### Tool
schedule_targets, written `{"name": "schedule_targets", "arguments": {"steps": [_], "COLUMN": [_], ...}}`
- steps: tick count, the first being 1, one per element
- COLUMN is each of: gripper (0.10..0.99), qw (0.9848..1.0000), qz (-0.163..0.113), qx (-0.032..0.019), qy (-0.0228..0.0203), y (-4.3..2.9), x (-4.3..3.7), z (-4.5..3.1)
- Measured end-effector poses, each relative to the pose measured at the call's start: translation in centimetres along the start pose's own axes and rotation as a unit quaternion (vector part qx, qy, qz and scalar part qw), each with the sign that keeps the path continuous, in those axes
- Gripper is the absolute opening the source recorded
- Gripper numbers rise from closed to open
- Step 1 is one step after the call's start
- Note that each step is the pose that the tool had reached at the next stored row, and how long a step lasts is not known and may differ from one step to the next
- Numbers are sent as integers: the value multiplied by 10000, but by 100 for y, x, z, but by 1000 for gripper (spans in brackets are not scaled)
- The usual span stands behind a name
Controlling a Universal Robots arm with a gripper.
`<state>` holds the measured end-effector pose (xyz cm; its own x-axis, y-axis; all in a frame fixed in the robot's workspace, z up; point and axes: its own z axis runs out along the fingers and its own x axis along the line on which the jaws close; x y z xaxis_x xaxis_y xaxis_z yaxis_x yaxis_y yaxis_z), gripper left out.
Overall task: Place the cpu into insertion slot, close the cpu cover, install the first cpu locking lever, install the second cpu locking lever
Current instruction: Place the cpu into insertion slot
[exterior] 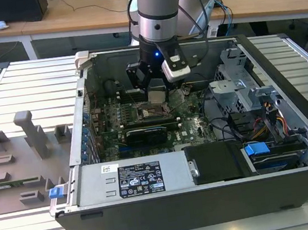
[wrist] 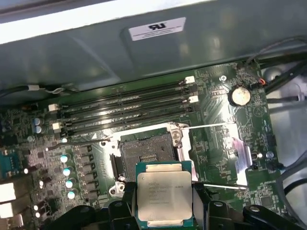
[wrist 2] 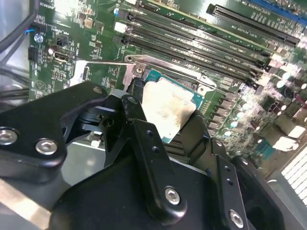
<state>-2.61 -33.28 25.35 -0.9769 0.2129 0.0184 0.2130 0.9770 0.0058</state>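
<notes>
My gripper is shut on the cpu, a flat square chip with a silvery top and a green rim. I hold it by two opposite edges between black fingers. The cpu hangs a little above the green motherboard, beside and partly over the insertion slot, whose dark centre lies bare. The slot sits just below the gripper in the exterior view. The cpu cover is swung open, a silver plate off to one side of the slot. A thin locking lever sticks out free.
Long black memory slots run beside the socket. A black card, a power supply, loose cables and a drive cage crowd the open case. A grey fixture stands at the exterior view's left.
</notes>
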Motion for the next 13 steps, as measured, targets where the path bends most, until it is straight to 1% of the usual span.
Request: {"name": "schedule_targets", "arguments": {"steps": [2, 4, 6, 8, 13], "gripper": [545, 545, 545, 545, 545], "qw": [9999, 9996, 9992, 9984, 9966], "qz": [101, 289, 403, 558, 821], "qx": [-2, -5, -7, -10, -14], "qy": [0, -1, -2, -3, -5], "y": [0, 0, 0, -1, -1], "x": [0, 0, 0, 0, 0], "z": [0, 1, 2, 3, 6]}}
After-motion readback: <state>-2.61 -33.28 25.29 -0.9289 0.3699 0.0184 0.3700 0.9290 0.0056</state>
